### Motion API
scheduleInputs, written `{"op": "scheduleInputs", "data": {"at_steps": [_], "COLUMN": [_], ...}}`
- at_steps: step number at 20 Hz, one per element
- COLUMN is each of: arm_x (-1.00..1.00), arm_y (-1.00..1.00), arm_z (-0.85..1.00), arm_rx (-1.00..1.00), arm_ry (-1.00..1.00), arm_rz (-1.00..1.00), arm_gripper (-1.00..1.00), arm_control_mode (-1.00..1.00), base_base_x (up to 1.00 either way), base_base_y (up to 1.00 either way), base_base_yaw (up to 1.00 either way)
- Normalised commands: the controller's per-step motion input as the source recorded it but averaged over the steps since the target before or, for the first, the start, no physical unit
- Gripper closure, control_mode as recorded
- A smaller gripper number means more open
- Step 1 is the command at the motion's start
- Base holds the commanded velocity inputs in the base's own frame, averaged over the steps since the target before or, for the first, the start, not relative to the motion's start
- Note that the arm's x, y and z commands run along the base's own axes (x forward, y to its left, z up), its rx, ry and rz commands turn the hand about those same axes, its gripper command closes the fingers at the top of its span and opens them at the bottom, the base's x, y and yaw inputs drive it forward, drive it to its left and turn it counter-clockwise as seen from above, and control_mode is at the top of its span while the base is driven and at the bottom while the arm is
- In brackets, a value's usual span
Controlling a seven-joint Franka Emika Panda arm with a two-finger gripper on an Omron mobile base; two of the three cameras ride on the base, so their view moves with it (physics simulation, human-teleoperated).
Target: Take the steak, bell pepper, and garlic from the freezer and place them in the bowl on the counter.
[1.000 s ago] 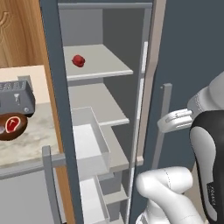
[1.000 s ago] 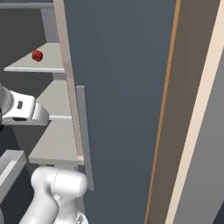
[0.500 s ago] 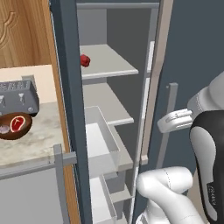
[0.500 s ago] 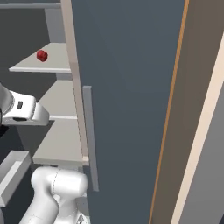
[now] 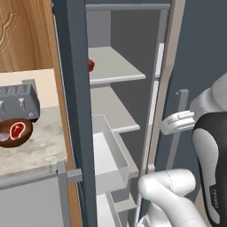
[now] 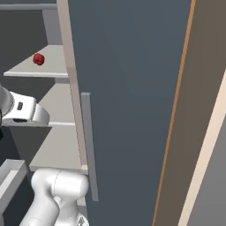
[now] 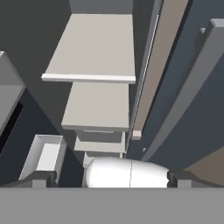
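Bell pepper [image 5: 90,65] is the next thing to fetch, as I judge it, and the gripper [image 7: 109,178] is not yet near it: in the hand view the two dark finger tips stand far apart at the bottom edge, with nothing between them, so the jaws are fully open and empty. The hand looks into the freezer [image 5: 73,102] along its white shelves [image 7: 94,48], probably because the arm is being lined up for a reach into the open compartment. The pepper lies on the upper shelf, toward the back left; in the left base view it is half hidden behind the edge of the dark freezer door, and in the right base view it sits alone on that shelf, well apart from the arm. It is small and rounded, so I cannot tell a long axis or which way its stem points. The steak [image 5: 17,130] already lies in the bowl [image 5: 6,138] on the counter [image 5: 35,148], just beside the toaster [image 5: 17,102]; it lies flat, with its longer side about across the bowl and the white bone mark facing up. A pale thing next to it in the bowl may be the garlic, but it is too small to be sure.
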Motion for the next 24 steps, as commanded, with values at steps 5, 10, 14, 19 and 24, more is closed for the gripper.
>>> {"op": "scheduleInputs", "data": {"at_steps": [5,10,14,19,24], "arm_x": [0.0,0.0,0.0,0.0,0.0], "arm_y": [0.0,0.0,0.0,0.0,0.0], "arm_z": [0.0,0.0,0.0,0.0,0.0], "arm_rx": [0.0,0.0,0.0,0.0,0.0], "arm_ry": [0.0,0.0,0.0,0.0,0.0], "arm_rz": [0.0,0.0,0.0,0.0,0.0], "arm_gripper": [-1.0,-1.0,-1.0,-1.0,-1.0], "arm_control_mode": [1.0,1.0,1.0,1.0,1.0], "base_base_x": [0.27,0.28,0.31,0.27,0.31], "base_base_y": [0.3,0.3,0.31,0.35,0.22], "base_base_yaw": [0.0,0.0,0.0,0.0,0.0]}}
